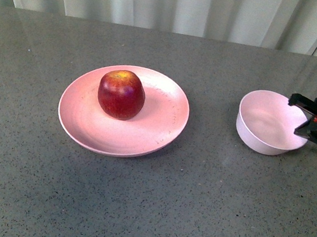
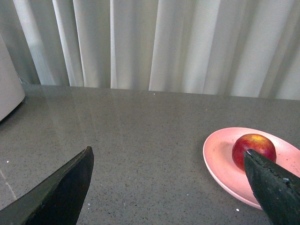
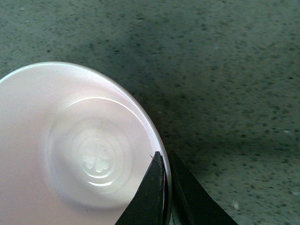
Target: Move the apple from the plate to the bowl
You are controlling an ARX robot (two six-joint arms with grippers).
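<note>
The dark-red apple rests on the wide pink plate left of centre on the grey table. To the right stands the small pale bowl, empty inside. My right gripper is shut on the bowl's right rim, one finger inside the wall and one outside. My left gripper is open, out of the front view; its two dark fingers stand wide apart above bare table, and one overlaps the apple's near side in the left wrist view.
Pale curtains hang behind the table's far edge. A white rounded object stands at the edge of the left wrist view. Grey speckled tabletop lies between plate and bowl and in front of both.
</note>
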